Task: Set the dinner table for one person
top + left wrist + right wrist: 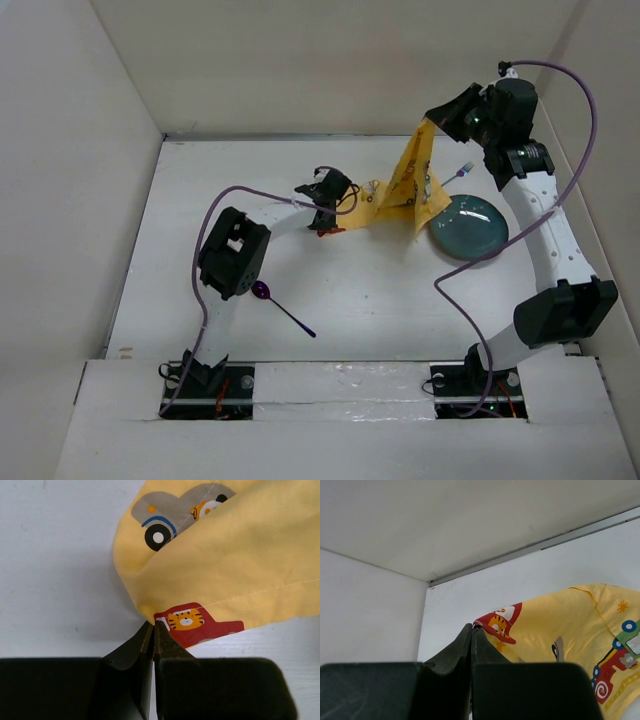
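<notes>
Evidently the step in hand is spreading the placemat (408,182) on the dinner table (380,300) — the cloth is bunched, not flat. Seen from above, it sits toward 1 o'clock from the table's middle, one corner drawn up into a peak and the rest draped on the surface.

The right gripper (471,628) has its fingers pressed together on that raised corner, at the red car print, well above the table. The left gripper (153,625) is low at the cloth's 9 o'clock end, tips shut on the lower corner by another red car; the wrist view shows fabric meeting the tips, so it looks like a true pinch.

A teal plate (468,228) lies at 4 o'clock from the placemat, its rim just beside or under the cloth's edge. A fork (464,169) lies at 3 o'clock, and a purple spoon (283,306) well apart at 7 o'clock.

Next, I judge, both arms must draw the corners apart and lower the high one — keeping the cloth clear of plate and fork.
</notes>
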Tool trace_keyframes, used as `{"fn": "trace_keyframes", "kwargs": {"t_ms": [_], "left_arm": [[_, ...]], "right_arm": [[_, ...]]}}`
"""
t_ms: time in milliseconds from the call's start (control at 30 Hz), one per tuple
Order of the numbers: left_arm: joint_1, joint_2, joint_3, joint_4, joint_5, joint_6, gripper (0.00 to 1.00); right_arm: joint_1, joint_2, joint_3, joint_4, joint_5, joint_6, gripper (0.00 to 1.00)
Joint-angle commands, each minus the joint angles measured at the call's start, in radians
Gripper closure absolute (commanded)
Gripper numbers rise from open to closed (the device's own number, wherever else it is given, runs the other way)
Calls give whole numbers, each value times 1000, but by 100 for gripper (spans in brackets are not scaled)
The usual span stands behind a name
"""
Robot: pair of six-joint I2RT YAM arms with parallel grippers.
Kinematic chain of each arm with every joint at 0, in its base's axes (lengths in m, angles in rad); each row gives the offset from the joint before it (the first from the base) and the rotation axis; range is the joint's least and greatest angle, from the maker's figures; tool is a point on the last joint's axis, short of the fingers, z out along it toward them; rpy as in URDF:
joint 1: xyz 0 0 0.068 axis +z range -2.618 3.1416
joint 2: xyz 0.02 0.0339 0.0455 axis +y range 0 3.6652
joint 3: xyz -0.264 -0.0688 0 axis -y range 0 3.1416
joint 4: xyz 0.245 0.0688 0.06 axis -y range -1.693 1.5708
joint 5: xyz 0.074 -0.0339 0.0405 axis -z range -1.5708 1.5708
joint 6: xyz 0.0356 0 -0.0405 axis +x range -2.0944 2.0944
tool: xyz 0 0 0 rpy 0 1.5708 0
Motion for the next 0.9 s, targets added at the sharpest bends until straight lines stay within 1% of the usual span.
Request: {"fn": "trace_keyframes", "kwargs": {"t_ms": [0, 33, 67, 133, 167, 233, 267, 300, 333, 367, 400, 433, 467, 500, 533, 567, 633, 667, 700, 733, 767, 800, 833, 867], "left_arm": [[20, -134, 6, -126, 27, 33, 100], [33, -162, 15, -129, 44, 39, 100], [75, -220, 23, -132, 83, 45, 100], [133, -265, 75, -129, 136, 50, 100], [199, -283, 101, -123, 188, 51, 100], [260, -270, 243, -133, 235, 53, 100], [288, -221, 307, -161, 280, 50, 100], [343, -184, 471, -181, 315, 40, 100], [392, -97, 676, -236, 369, 21, 100], [393, -60, 678, -256, 389, 20, 100], [447, -52, 755, -233, 416, 4, 100], [481, -82, 741, -176, 450, -74, 100], [542, -99, 728, -82, 567, -148, 100], [543, -99, 728, -81, 569, -148, 100], [584, -125, 728, -59, 587, -188, 100], [598, -141, 731, -25, 598, -196, 100], [636, -202, 718, -14, 592, -194, 100], [649, -226, 698, -5, 598, -193, 100], [659, -254, 613, 9, 605, -191, 100], [659, -310, 553, 41, 611, -185, 100], [670, -340, 493, 61, 610, -173, 100], [670, -366, 348, 79, 608, -168, 100], [681, -415, 266, 130, 615, -165, 100], [698, -440, 191, 158, 651, -167, 100]], "right_arm": [[-15, -62, 0, 57, -11, 0, 100], [-15, -69, 6, 53, 2, -3, 100], [-15, -68, 13, 50, 10, -2, 100], [-15, -53, 37, 50, 19, -6, 100], [-15, -18, 52, 48, 19, -8, 100], [-15, 33, 91, 62, 24, -9, 100], [-26, 103, 159, 62, 21, -11, 100], [-26, 146, 213, 50, 18, -14, 100], [-26, 238, 350, -4, 16, -17, 100], [-36, 289, 432, -4, 16, -17, 100], [-36, 338, 519, -33, 10, -16, 100], [-36, 392, 619, -91, -8, -11, 100], [-47, 515, 880, -128, -28, 18, 100], [-47, 516, 882, -128, -28, 18, 100], [-56, 539, 940, -134, -65, 33, 100], [-56, 550, 974, -122, -80, 56, 100], [-56, 509, 909, -50, -118, 67, 100], [-56, 478, 851, -32, -126, 66, 100], [-56, 446, 704, -7, -131, 63, 100], [-56, 378, 622, 38, -146, 63, 100], [-56, 343, 540, 65, -160, 60, 100], [-56, 314, 457, 107, -174, 49, 100], [-56, 255, 304, 119, -185, 40, 100], [-47, 230, 227, 123, -186, 29, 100]]}}
